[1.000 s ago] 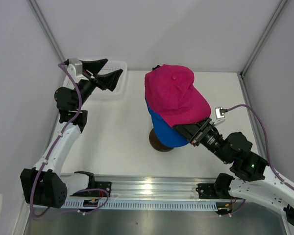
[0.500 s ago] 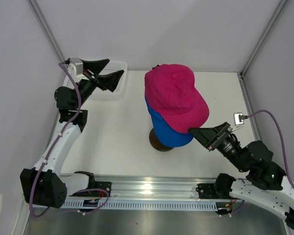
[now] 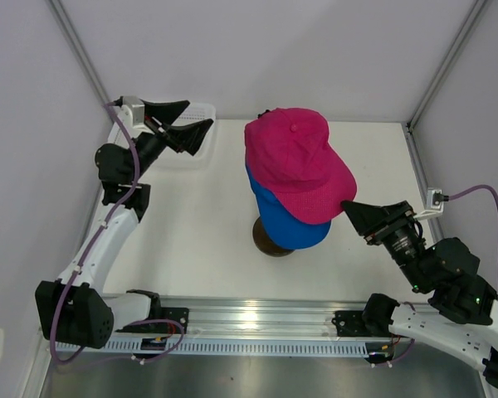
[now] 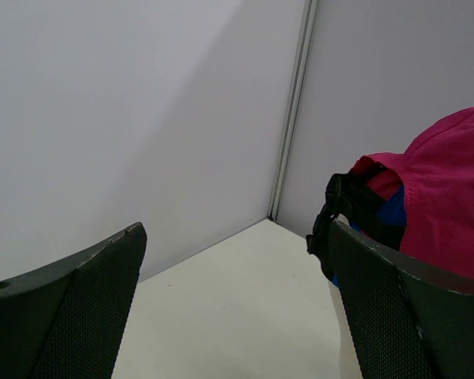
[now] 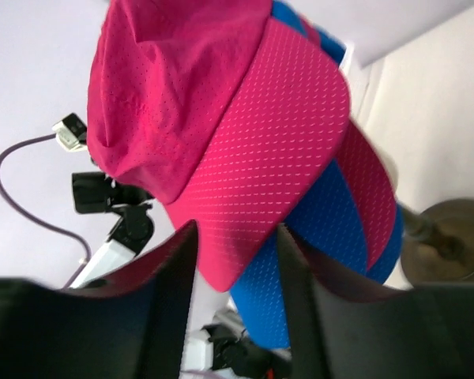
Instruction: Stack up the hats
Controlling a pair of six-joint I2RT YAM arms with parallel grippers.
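Observation:
A pink hat [image 3: 295,157] sits on top of a stack of hats on the mannequin head, with a blue hat [image 3: 286,225] showing under it. The right wrist view shows the pink brim [image 5: 261,158] above a blue brim [image 5: 332,229], with more pink and blue layers beneath. My right gripper [image 3: 355,214] hovers just right of the brims, open, its jaws apart and the pink brim's edge between them [image 5: 237,233]. My left gripper [image 3: 197,114] is raised at the far left, wide open and empty [image 4: 237,237]. The pink hat's back strap [image 4: 347,201] shows past its right finger.
The mannequin head's dark round base [image 3: 270,243] stands mid-table under the stack. A white mesh basket [image 3: 191,157] lies at the back left, below my left gripper. White enclosure walls and metal posts close in the back and both sides.
My right gripper has opened wider and shifted to the right, its jaws still at the pink brim's edge. The left arm has barely moved.

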